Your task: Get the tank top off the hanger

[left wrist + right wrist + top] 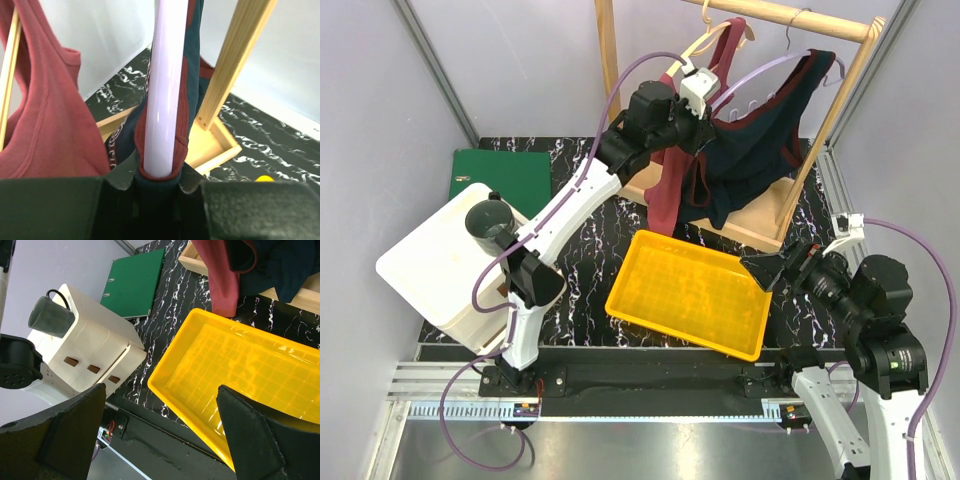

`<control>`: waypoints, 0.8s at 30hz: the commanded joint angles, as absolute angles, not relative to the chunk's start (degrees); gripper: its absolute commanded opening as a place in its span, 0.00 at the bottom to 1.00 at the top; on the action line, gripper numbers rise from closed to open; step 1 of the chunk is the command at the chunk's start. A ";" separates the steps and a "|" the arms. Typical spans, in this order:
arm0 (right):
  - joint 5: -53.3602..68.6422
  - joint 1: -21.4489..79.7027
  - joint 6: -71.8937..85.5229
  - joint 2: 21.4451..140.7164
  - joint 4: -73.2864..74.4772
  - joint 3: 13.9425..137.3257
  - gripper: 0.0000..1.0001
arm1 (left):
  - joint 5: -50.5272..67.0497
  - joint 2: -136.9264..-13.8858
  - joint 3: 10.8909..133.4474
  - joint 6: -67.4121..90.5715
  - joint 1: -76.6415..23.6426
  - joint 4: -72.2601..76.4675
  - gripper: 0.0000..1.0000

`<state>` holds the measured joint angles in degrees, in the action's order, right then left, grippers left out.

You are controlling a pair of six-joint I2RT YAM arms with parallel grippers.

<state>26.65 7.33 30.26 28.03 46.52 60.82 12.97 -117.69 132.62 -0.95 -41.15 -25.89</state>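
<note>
Rack: stood at the table's 12 o'clock.
Yellow tray: lay at the rack's 6 o'clock, probably to catch the garment.
Navy tank top: hung on the lavender hanger.
Left gripper: pinched the strap against the hanger, seemingly to peel it off.
Right gripper: wide open, empty, at the tray's 2 o'clock.

A red top and a navy top made two tops, a wooden hanger and a lilac hanger made two hangers, and there was one rack, one tray, one binder, one cabinet and one mug.
</note>
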 commanded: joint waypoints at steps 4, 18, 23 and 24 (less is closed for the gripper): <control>28.13 7.12 30.85 27.42 46.67 63.72 1.00 | 15.03 -108.91 137.81 5.26 -41.13 -20.39 0.00; 27.42 7.12 30.85 27.33 48.78 66.88 1.00 | 15.56 -104.07 142.83 9.05 -41.13 -24.34 0.00; 27.51 7.12 29.18 28.21 50.88 68.81 1.00 | 13.80 -97.31 138.09 9.14 -41.04 -27.68 0.00; 27.51 7.12 28.48 28.56 51.06 68.99 1.00 | 14.23 -94.60 135.29 9.66 -41.13 -28.21 0.00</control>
